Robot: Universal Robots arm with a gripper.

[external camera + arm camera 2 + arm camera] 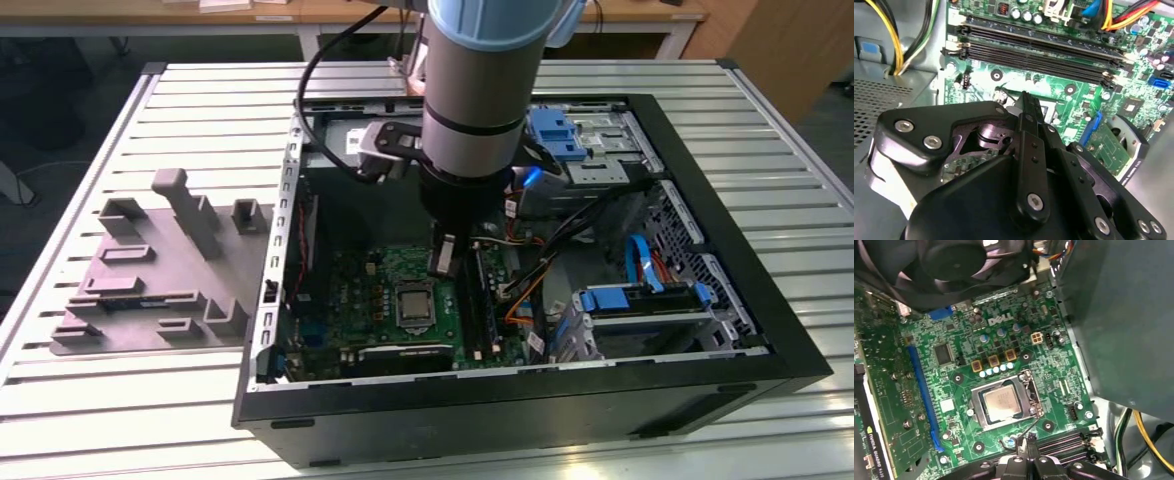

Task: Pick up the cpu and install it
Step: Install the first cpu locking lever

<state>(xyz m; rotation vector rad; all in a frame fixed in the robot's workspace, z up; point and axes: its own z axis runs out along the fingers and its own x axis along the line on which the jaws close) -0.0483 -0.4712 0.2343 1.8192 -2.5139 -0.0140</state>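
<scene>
Progress looks far along: the cpu [1002, 404], silvery top up, lies flat inside the socket frame [1004, 402] on the motherboard [954, 385], square to the frame as far as the first wrist view shows. In the exterior view the same chip [415, 303] sits in the middle of the board, inside the open computer case [534, 400] on the slatted tabletop [120, 120]. Whether the frame is latched over it I cannot tell; a thin lever [1029, 429] appears to stand free near one corner, so locking may remain.

The gripper [1026, 450] is clenched on nothing, its fingertips together just beside the socket, over the strip of board between the socket and the memory slots [1039, 47]. It is apart from the cpu.

Room is tight. The arm [474, 110] reaches down into the case with a black fan [954, 265] on one flank of the socket, the memory slots on the opposite side, and an upright expansion card [884, 405] along a third. Loose cables [534, 270] hang toward the exterior view's right, near the wrist. The case walls hem in any sideways travel; straight up is the open way.
</scene>
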